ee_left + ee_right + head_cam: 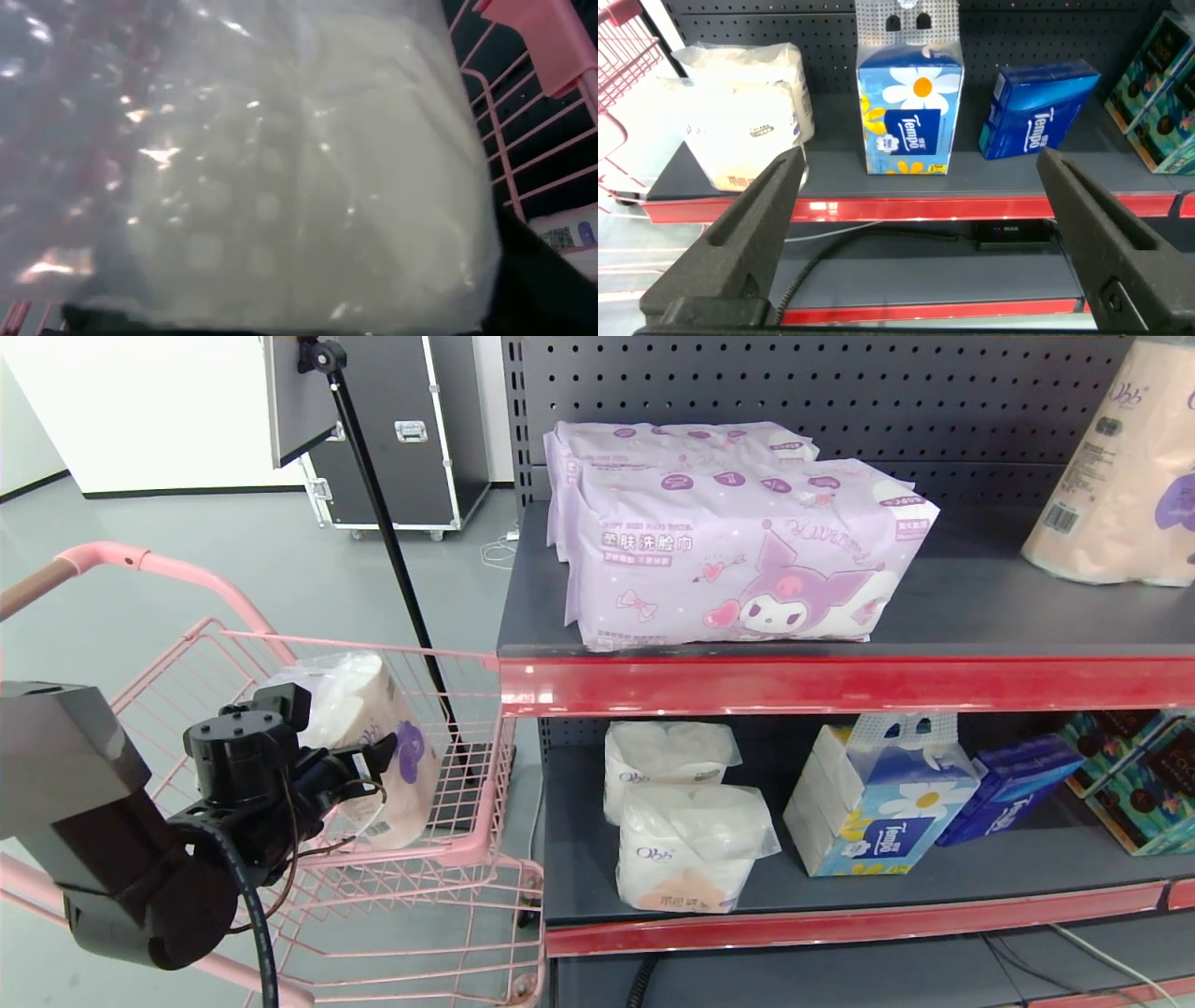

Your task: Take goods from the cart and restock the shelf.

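The left gripper (378,756), its jaws' hold impossible to tell, sits close against the crinkly, clear-wrapped pack of toilet rolls (411,789) in the pink wire cart (401,651) at left, while the right gripper (920,161), jaws wide apart, faces the boxy blue tissue pack (910,112) on the red-edged lower shelf (878,210).

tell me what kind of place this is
Probably a shop aisle, perhaps a staged one: a pink wire shopping cart stands beside a pegboard-backed shelf with red price rails. The shelf is stocked with purple tissue packs. A black flight case behind hints at a mock-up.
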You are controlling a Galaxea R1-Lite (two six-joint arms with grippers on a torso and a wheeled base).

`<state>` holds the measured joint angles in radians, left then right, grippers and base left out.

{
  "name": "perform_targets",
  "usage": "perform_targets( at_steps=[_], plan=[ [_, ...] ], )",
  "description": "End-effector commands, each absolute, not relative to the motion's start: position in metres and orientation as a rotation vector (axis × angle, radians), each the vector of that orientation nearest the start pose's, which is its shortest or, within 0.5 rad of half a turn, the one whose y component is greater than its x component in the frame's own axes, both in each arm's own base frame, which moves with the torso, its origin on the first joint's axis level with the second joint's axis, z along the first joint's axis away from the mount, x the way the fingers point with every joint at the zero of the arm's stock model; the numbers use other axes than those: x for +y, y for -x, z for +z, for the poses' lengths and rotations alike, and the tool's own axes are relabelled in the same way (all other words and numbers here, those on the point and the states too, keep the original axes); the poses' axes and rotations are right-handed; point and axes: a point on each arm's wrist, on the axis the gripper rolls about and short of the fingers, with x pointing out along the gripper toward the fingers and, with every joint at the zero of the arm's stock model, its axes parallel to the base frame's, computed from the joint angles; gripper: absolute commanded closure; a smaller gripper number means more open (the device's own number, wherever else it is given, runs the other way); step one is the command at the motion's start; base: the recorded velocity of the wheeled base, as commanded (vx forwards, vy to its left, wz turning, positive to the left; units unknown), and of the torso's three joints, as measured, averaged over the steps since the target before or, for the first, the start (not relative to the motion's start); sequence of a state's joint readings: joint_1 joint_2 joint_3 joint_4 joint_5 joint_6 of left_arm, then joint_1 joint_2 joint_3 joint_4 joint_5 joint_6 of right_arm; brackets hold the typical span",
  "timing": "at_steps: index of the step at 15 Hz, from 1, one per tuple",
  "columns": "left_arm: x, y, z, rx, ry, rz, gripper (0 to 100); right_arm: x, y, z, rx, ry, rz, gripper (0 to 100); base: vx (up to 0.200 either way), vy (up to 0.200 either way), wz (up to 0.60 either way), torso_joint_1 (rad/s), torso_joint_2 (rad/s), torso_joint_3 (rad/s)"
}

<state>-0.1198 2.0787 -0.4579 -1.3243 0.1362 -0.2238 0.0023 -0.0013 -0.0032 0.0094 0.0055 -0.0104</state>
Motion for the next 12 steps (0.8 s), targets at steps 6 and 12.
perform_targets(
  at_steps=[6,12],
  plan=[
    [-0.035,-0.309,0.056,0.28,0.176,0.049,100,0.0,0.023,0.075,0.006,0.011,0.009,0,0.0,0.0,0.0,0.0,0.0,0.0],
    [-0.027,-0.291,0.118,0.081,0.155,0.041,100,0.0,0.023,0.075,0.006,0.011,0.009,0,0.0,0.0,0.0,0.0,0.0,0.0]
  ],
)
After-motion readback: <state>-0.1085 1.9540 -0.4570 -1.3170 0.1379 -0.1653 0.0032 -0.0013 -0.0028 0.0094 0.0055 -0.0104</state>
